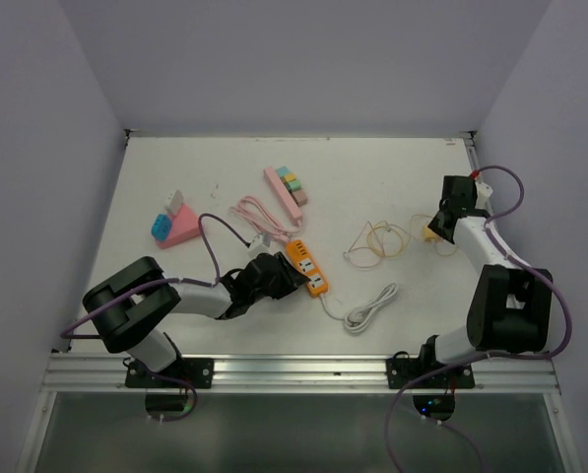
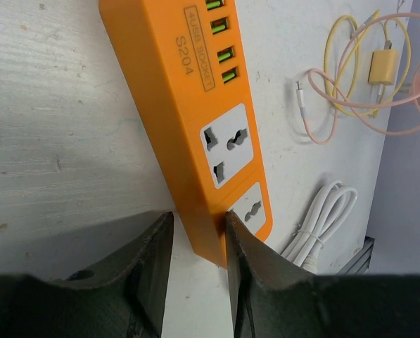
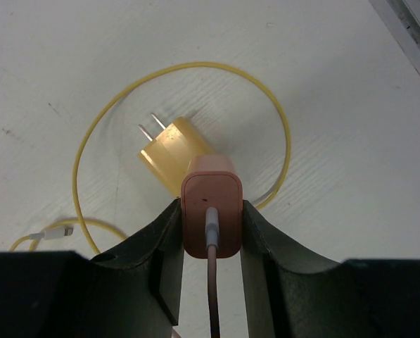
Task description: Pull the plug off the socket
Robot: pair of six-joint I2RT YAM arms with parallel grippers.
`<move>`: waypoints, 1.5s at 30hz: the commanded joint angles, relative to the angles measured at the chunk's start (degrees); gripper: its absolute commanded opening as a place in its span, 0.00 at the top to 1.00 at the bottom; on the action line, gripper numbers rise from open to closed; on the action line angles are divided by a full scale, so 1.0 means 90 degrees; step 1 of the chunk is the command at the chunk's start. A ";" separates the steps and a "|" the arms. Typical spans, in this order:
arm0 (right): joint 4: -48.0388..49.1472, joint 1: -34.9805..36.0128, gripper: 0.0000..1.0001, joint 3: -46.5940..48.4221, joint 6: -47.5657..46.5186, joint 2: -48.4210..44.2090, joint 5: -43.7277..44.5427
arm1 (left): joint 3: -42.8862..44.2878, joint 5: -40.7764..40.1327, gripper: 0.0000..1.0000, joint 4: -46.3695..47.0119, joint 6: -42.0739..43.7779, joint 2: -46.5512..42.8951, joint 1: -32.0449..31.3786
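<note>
The orange socket strip (image 1: pixel 305 268) lies flat in the middle of the table, and its outlets (image 2: pixel 225 144) are empty. My left gripper (image 2: pixel 199 218) straddles the strip's near end (image 2: pixel 208 232). One finger (image 2: pixel 246 253) touches its side, while the other finger (image 2: pixel 150 257) stands a little off it. At the far right, my right gripper (image 3: pixel 211 211) is shut on a pink plug (image 3: pixel 211 204), well away from the socket. The plug's cable (image 3: pixel 213 296) runs back between the fingers. In the top view the right gripper (image 1: pixel 433 229) hides the plug.
A yellow charger (image 3: pixel 169 151) with its yellow cable loop (image 3: pixel 90 137) lies just under the pink plug. A coiled white cord (image 1: pixel 370 307) trails from the strip. A pink cable (image 1: pixel 259 212), a pink bar with coloured blocks (image 1: pixel 286 187) and a pink wedge toy (image 1: pixel 175 227) lie farther back.
</note>
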 commanded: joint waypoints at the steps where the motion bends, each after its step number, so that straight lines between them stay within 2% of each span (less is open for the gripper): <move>1: 0.0416 -0.0046 0.66 0.0067 0.0084 0.0038 -0.0230 | -0.0312 0.0067 0.61 -0.1027 0.0495 0.0175 0.0000; 4: 0.0358 -0.0046 0.55 0.0077 0.0016 0.0009 -0.0279 | -0.0321 0.0135 0.57 -0.0929 0.0593 0.0145 0.0000; 5: 0.0357 -0.0046 0.47 0.0077 -0.0042 -0.0058 -0.0308 | -0.0331 0.0145 0.55 -0.0909 0.0632 0.0145 0.0000; 7: 0.0338 -0.0046 0.39 0.0058 -0.0082 -0.0147 -0.0396 | -0.0331 0.0174 0.52 -0.0870 0.0662 0.0125 0.0000; 8: 0.0376 -0.0046 0.31 0.0048 -0.0140 -0.0195 -0.0532 | -0.0331 0.0174 0.51 -0.0850 0.0700 0.0096 0.0000; 11: 0.0348 -0.0046 0.21 0.0038 -0.0218 -0.0391 -0.0756 | -0.0312 0.0242 0.47 -0.0792 0.0808 0.0038 0.0000; 14: 0.0347 -0.0027 0.16 0.0028 -0.0306 -0.0693 -0.1049 | -0.0302 0.0301 0.41 -0.0733 0.0934 -0.0118 -0.0010; 18: 0.0387 0.0168 0.14 0.0038 -0.0589 -0.1191 -0.1791 | -0.0263 0.0282 0.29 -0.0791 0.1179 -0.0557 -0.0010; 21: 0.0367 0.0578 0.14 0.0125 -0.0843 -0.1582 -0.1929 | -0.0156 0.0145 0.21 -0.0996 0.1442 -0.1006 -0.0010; 26: 0.0270 0.2147 0.14 0.0272 -0.1185 -0.1904 -0.2164 | 0.0156 -0.0225 0.10 -0.1699 0.1822 -0.1817 -0.0010; 27: 0.0269 0.2364 0.14 0.0263 -0.1205 -0.1915 -0.2135 | 0.0225 -0.0342 0.04 -0.1864 0.1872 -0.1953 0.0000; 29: 0.0328 0.2987 0.15 0.0185 -0.1185 -0.1886 -0.2057 | 0.0449 -0.0713 0.01 -0.2430 0.2047 -0.2354 0.0039; 33: 0.0494 0.3810 0.15 0.0048 -0.1058 -0.1515 -0.2086 | 0.0733 -0.1046 0.01 -0.3485 0.2399 -0.3066 0.0467; 34: 0.0475 0.3976 0.16 0.0067 -0.1049 -0.1418 -0.2057 | 0.0840 -0.1104 0.00 -0.3825 0.2497 -0.3358 0.0788; 40: 0.0563 0.5410 0.16 0.0213 -0.0825 -0.0383 -0.1550 | 0.1668 -0.1876 0.00 -0.5224 0.3813 -0.4258 0.1873; 45: 0.0387 0.6057 0.16 0.0565 -0.0551 0.0545 -0.0926 | 0.2081 -0.2754 0.00 -0.5791 0.4616 -0.4892 0.2139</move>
